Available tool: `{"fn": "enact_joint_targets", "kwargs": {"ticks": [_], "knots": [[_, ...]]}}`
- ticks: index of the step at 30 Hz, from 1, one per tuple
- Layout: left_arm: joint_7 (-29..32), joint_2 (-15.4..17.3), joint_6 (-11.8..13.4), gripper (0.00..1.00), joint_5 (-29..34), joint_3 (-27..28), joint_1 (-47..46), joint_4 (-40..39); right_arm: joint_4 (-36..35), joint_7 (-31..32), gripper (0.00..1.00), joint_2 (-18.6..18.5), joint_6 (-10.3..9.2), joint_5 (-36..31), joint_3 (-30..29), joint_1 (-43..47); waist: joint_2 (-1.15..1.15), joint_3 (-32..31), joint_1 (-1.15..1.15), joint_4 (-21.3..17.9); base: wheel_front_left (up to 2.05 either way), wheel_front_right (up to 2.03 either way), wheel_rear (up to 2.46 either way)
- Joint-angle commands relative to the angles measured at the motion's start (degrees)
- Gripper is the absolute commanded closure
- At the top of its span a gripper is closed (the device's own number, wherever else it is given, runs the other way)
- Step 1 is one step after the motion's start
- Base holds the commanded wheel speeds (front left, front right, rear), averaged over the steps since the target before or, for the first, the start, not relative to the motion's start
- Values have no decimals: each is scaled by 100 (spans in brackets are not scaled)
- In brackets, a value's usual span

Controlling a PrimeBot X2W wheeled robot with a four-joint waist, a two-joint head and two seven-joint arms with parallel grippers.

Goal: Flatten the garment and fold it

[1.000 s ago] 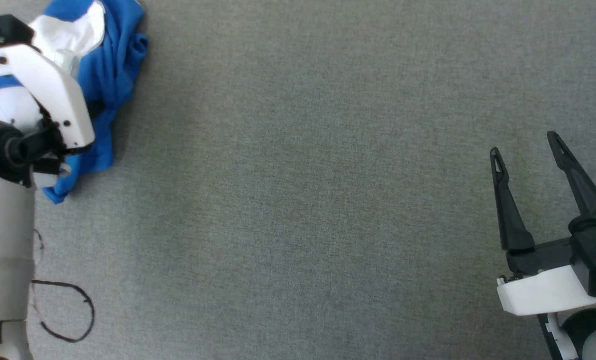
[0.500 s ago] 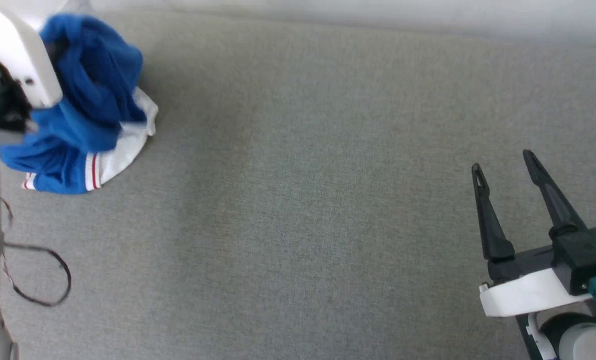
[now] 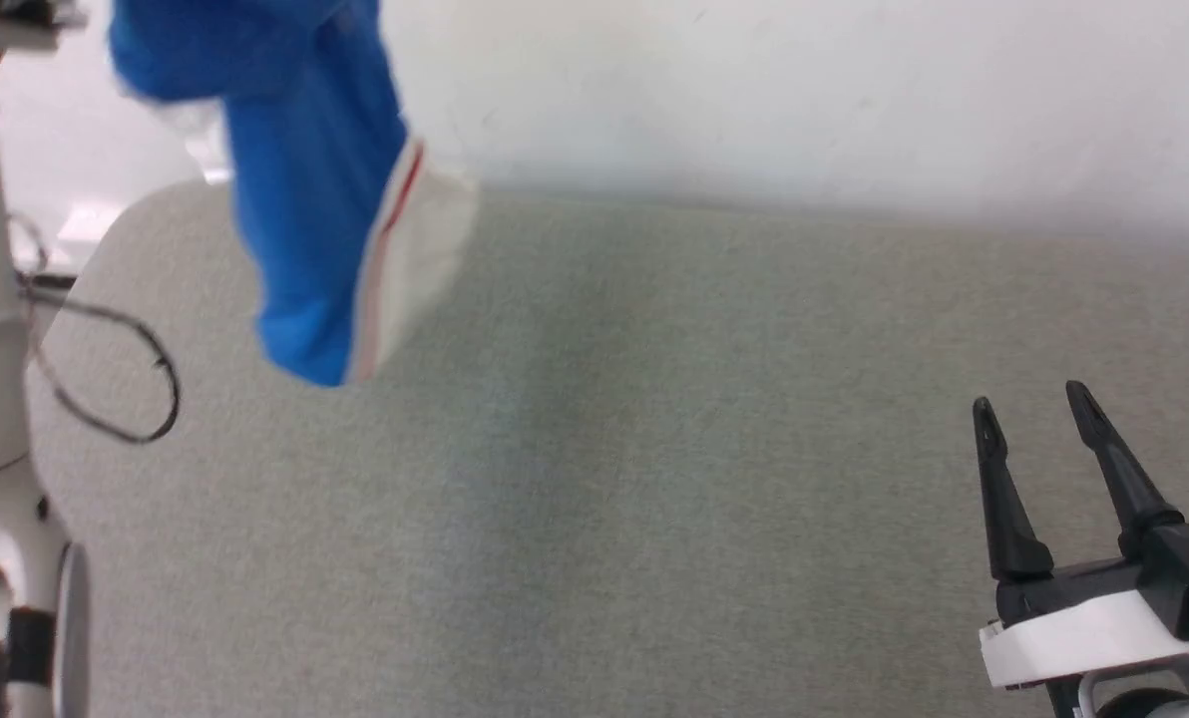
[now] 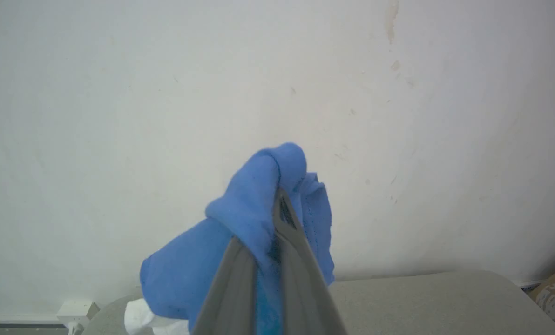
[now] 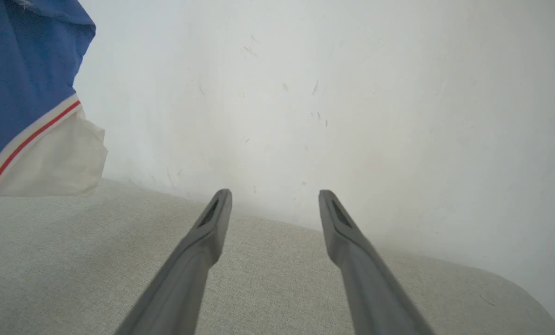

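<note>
The garment, bright blue with a white, red-striped edge, hangs in the air at the upper left of the head view, above the grey table. In the left wrist view my left gripper is shut on a bunched blue fold of the garment, lifted in front of the white wall. A corner of the garment with its red stripe also hangs at the upper left of the right wrist view. My right gripper stands open and empty at the lower right, well above the table.
A white wall rises behind the table's far edge. A thin black cable loop hangs beside my left arm at the left. The table's rounded far-left corner lies under the hanging cloth.
My left gripper has lifted the garment off the table; it now hangs free. The head camera has tilted up, bringing the wall into view. The right gripper stays open.
</note>
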Motion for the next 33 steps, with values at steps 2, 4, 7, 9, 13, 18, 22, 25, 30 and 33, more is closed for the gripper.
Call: {"fn": "enact_joint_targets", "kwargs": {"ticks": [2, 4, 7, 9, 13, 18, 22, 25, 30, 33], "knots": [[-48, -219, 29, 100, -159, -32, -267, -85, 17, -53, 0, 16, -5, 70, -18, 91, -1, -366, 1, -356, 0, 0, 0], [-47, -420, 34, 100, -280, -61, -456, -131, 24, -64, 0, 16, -5, 94, -7, 123, -1, -416, 1, -453, 0, 0, 0], [-14, -716, 51, 100, -403, -173, -612, -237, 37, -76, 0, 16, -5, 121, -4, 146, -1, -484, 1, -622, 0, 0, 0], [54, -879, 66, 100, -438, -297, -623, -324, 26, -78, 0, 16, -5, 132, -24, 149, -1, -494, 1, -732, 0, 0, 0], [133, -1178, 120, 100, -402, -615, -415, -562, -33, -73, 0, 17, -5, 138, -136, 119, -1, -457, 1, -938, 0, 0, 0], [160, -1507, 316, 100, -325, -1008, 255, -913, -102, -42, 0, 17, -5, 141, -262, 76, -1, -327, 1, -1188, 0, 0, 0], [131, -1677, 491, 100, -324, -1344, 1066, -1203, -152, -27, 0, 17, -5, 173, -304, 65, -1, -176, 1, -1362, 0, 0, 0], [65, -1739, 561, 100, -289, -1677, 1801, -1396, -210, -17, 0, 17, -5, 204, -302, 76, -1, -33, 1, -1462, 0, 0, 0], [-305, -1663, 680, 100, 42, -2181, 3021, -1411, -228, -40, 0, 17, -5, 258, -278, 38, -1, 210, 1, -1575, 0, 0, 0], [-683, -1557, 778, 100, 297, -2359, 3616, -1082, -205, -56, 0, 17, -5, 273, -234, -2, -1, 331, 1, -1618, 0, 0, 0]]}}
